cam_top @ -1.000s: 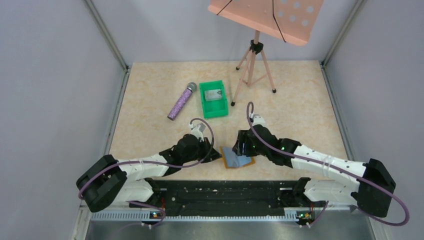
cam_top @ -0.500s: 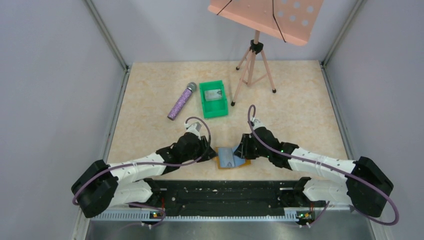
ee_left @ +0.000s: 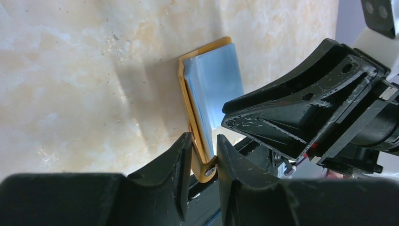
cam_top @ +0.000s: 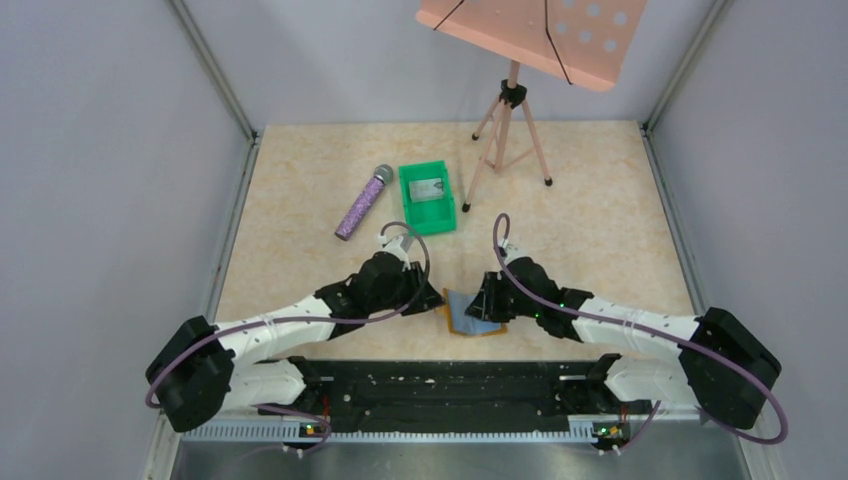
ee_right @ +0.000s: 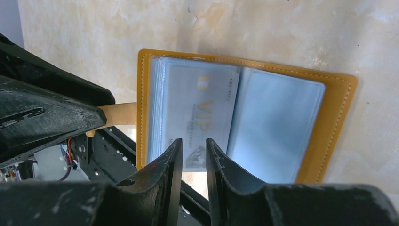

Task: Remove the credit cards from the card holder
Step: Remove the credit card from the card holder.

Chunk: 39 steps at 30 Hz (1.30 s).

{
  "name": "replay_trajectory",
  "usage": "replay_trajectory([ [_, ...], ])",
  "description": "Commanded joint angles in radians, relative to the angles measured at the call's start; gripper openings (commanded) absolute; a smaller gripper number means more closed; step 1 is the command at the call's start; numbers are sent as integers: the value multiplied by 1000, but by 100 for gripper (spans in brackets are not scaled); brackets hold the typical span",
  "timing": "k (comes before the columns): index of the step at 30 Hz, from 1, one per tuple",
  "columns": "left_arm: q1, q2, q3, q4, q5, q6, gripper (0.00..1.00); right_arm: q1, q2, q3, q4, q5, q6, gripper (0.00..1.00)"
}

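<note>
Pinched in the nearly closed left gripper (ee_left: 204,157): the clasp tab of the card holder (ee_left: 211,89), raised more steeply than 0.5 s ago, which bares the pockets for pulling. Between the right gripper (ee_right: 194,155) tips, narrowly apart, hold unclear: 1 credit card (ee_right: 200,108). Counted: 1 holder, 2 cards, 1 in the green bin (cam_top: 407,205) well beyond both grippers.

The card holder (ee_right: 339,117) lies open on the table (ee_right: 282,33), a pale card (ee_right: 197,110) marked VIP in its left pocket reaching between the narrowly parted fingers of the right gripper (ee_right: 194,141), contact unclear, while the left gripper (ee_right: 96,118) pinches its tan tab (ee_right: 120,114).
</note>
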Motion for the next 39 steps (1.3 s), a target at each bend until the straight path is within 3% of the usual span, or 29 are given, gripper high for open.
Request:
replay_trajectory([
  [1,-3,18,28,-3,-8,17,31,-9,7,-10,41,-2,10,26],
  [11,-3,-52,84,-198,-138,45,41,-9,13,-18,31,-1,5,31],
  [15,-3,-55,97,-175,-74,51,41,-9,21,-31,47,-7,14,31],
  [20,-4,5,67,-46,38,46,34,-9,17,-38,51,-7,17,30],
  [25,-3,83,53,-4,48,33,29,-7,16,-14,17,-5,2,33],
  [31,8,48,59,-151,-90,19,30,56,20,86,-149,149,-13,40],
  [39,50,-13,11,-166,-113,17,34,174,143,256,-302,348,-41,51],
])
